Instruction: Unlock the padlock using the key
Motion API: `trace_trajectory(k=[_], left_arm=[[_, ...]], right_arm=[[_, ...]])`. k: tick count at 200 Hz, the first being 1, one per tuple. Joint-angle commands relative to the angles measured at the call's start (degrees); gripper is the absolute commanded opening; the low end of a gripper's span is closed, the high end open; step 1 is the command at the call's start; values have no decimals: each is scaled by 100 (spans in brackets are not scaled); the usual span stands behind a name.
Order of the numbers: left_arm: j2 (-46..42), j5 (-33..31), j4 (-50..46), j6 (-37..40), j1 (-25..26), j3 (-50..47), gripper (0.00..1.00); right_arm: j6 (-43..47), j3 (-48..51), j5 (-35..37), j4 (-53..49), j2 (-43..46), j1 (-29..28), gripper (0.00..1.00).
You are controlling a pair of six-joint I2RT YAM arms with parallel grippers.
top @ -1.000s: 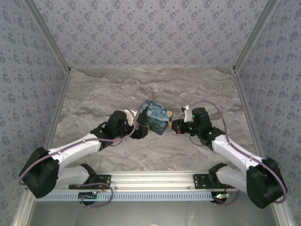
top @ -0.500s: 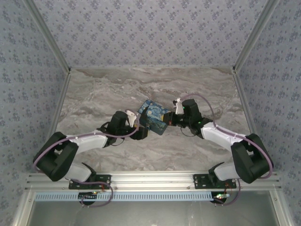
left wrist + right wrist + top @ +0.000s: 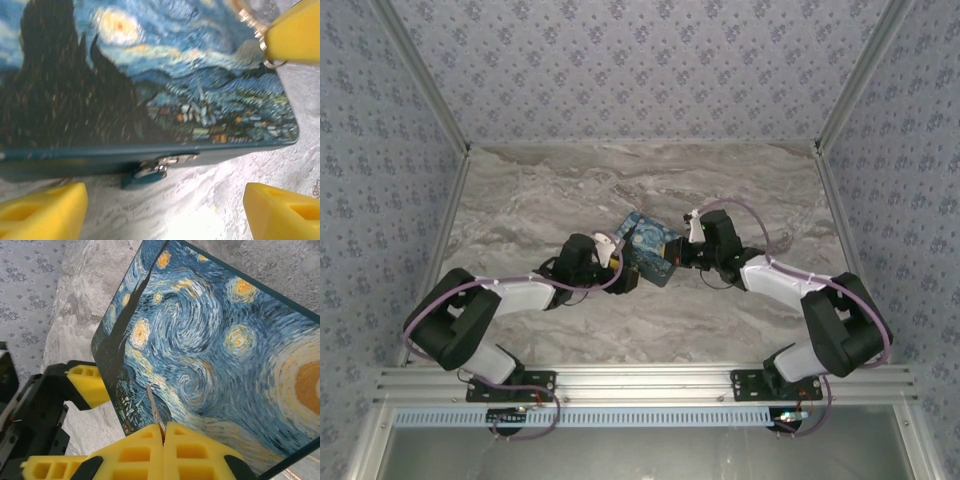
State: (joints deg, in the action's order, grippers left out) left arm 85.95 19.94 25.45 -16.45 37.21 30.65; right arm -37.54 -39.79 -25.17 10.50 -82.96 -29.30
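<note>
One small teal padlock (image 3: pixel 145 176) hangs from the silver latch (image 3: pixel 169 160) on the front wall of the painted box (image 3: pixel 150 75). It sits just ahead of the left jaws, between their two yellow fingers (image 3: pixel 42 210) and nearer the left one. It is blurred. We make out a stubby teal body low against the counter (image 3: pixel 210 200), but we cannot see a keyhole or tell the thin shackle from the latch metal. It looks to us still fastened. The left jaws stand released and wide apart, touching neither lock nor box.

The key (image 3: pixel 154 407) is pinched in the clenched right jaws, its thin blade sticking out ahead of them over the lid. In the left wrist view its ring (image 3: pixel 274 63) dangles beside one of their fingers. The padlock is well apart from the right jaws, across the lid and down the wall on the far side.

Over the last second the right arm (image 3: pixel 775 280) has swung in from beside the box's right edge, and its jaws now hang over the lid's corner. The left arm (image 3: pixel 515 295) has folded its elbow back and kept its jaws at the box's front. The box has not shifted. We judge the key is close but not yet lined up, so the blade must come round to the front wall first.
</note>
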Motion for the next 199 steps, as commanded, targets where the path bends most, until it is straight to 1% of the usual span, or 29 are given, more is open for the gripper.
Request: trace_trajectory(k=[1, 19, 30, 32, 39, 80, 154, 179, 199], left_arm=[[0, -31, 369, 325, 69, 83, 82], [136, -99, 138, 462, 84, 160, 79], [242, -120, 191, 484, 86, 134, 78], [256, -128, 202, 485, 81, 127, 77], [326, -139, 243, 484, 85, 116, 77], [621, -315, 215, 752, 159, 177, 74], [932, -812, 627, 932, 355, 125, 71], [988, -799, 720, 964, 390, 155, 69], [1049, -730, 661, 968, 399, 236, 65]], right_arm=[[100, -161, 109, -127, -113, -41, 0], [98, -176, 156, -155, -132, -40, 0], [98, -195, 186, -194, -142, -36, 0], [243, -204, 192, -208, -148, -40, 0], [316, -234, 205, -242, -146, -36, 0], [371, -317, 222, -319, -196, -39, 0], [423, -387, 257, -296, -429, -76, 0], [423, -382, 280, -297, -476, -101, 0], [406, -394, 267, -294, -509, -115, 0]])
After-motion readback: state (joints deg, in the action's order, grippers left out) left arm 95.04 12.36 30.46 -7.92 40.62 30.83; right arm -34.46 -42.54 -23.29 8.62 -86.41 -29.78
